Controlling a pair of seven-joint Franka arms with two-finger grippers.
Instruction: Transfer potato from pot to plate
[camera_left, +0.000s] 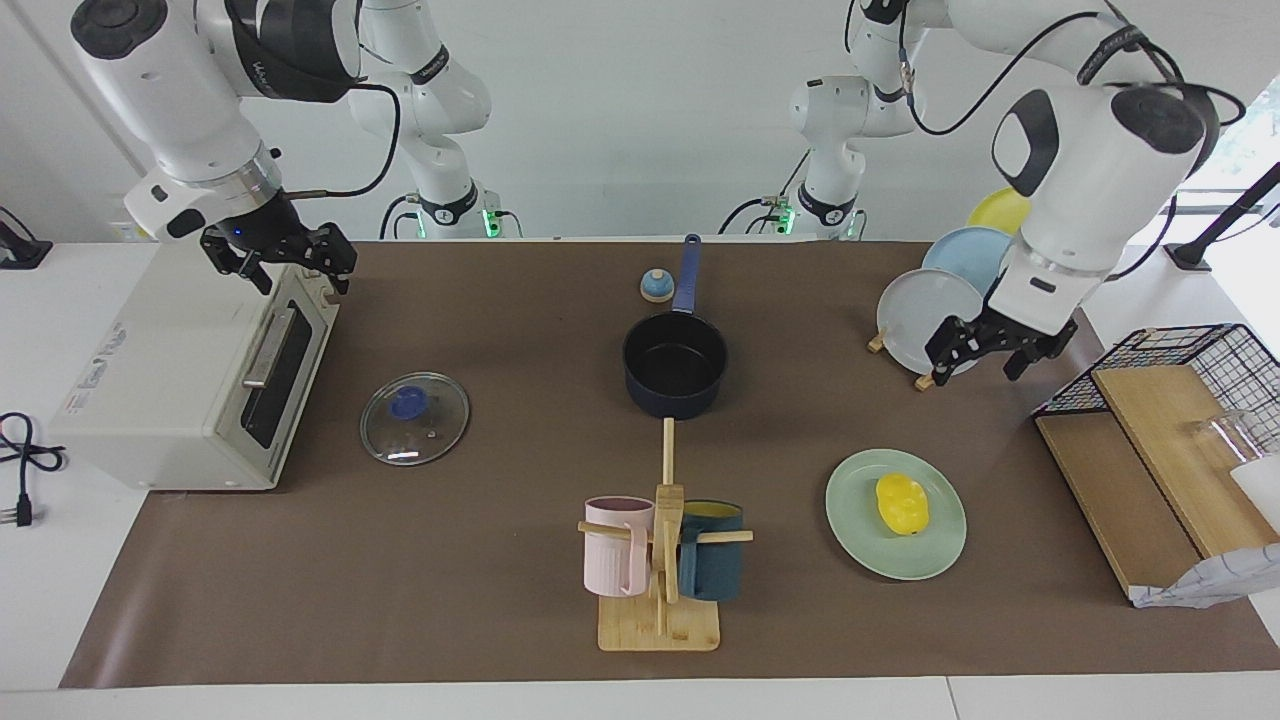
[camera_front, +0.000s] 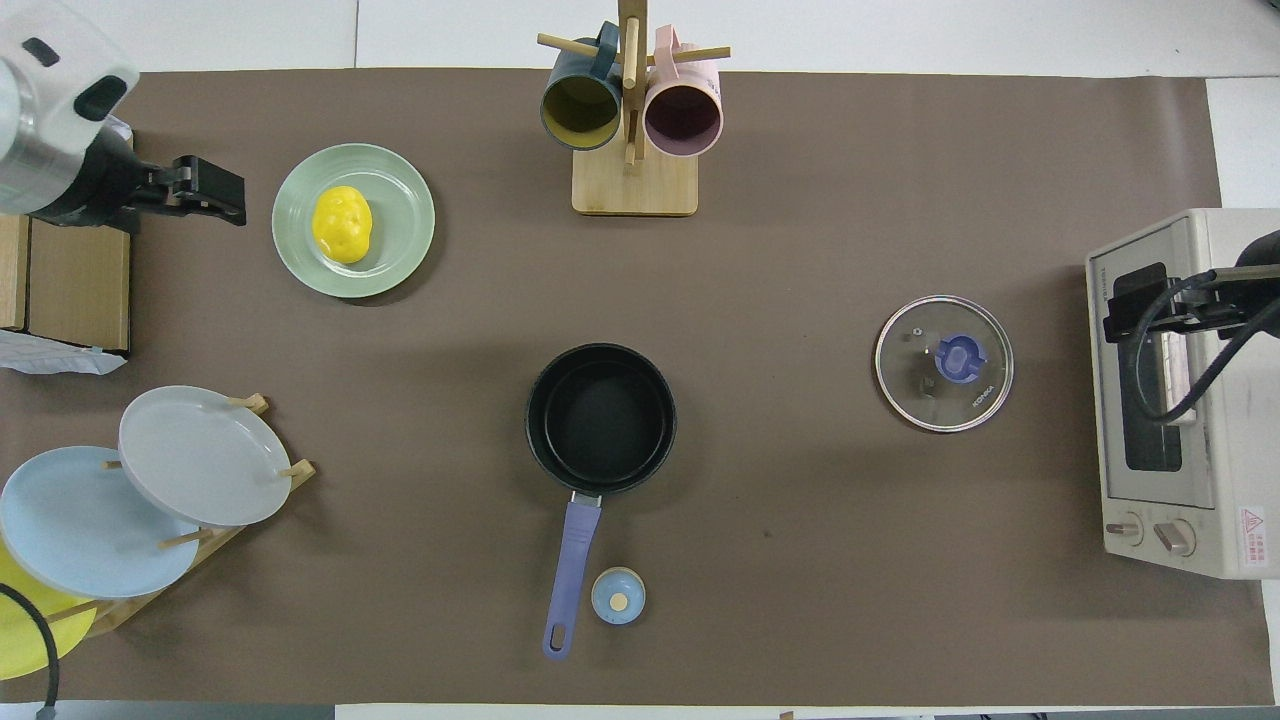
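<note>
Evidently the transfer itself is done: small bright yellow lumpy toy potato (camera_left: 902, 503) lies on the pale mint-green round shallow plate (camera_left: 940, 550), a little off centre toward the left arm's end, touching nothing else. Dark navy round saucepan with black inside and long blue handle, the pot (camera_left: 675, 365), stands empty mid-table, nearer to the robots than the plate. Left gripper (camera_left: 987, 347) is up in the air, clear of the plate, over the brown mat beside the wooden rack of greyish-white and light blue plates (camera_left: 920, 320); jaws spread wide, nothing between them. Right gripper (camera_left: 282, 255) waits over the top front edge of the off-white toaster oven (camera_left: 160, 380), fingers parted and empty. Round glass lid with blue knob (camera_left: 414, 417) lies flat on the mat in front of the oven. Judgement: step in hand is the retreat after release. Next move asks little, only that the left arm clear away without brushing the plate rack nearby; the potato looks settled and unlikely to roll.
</note>
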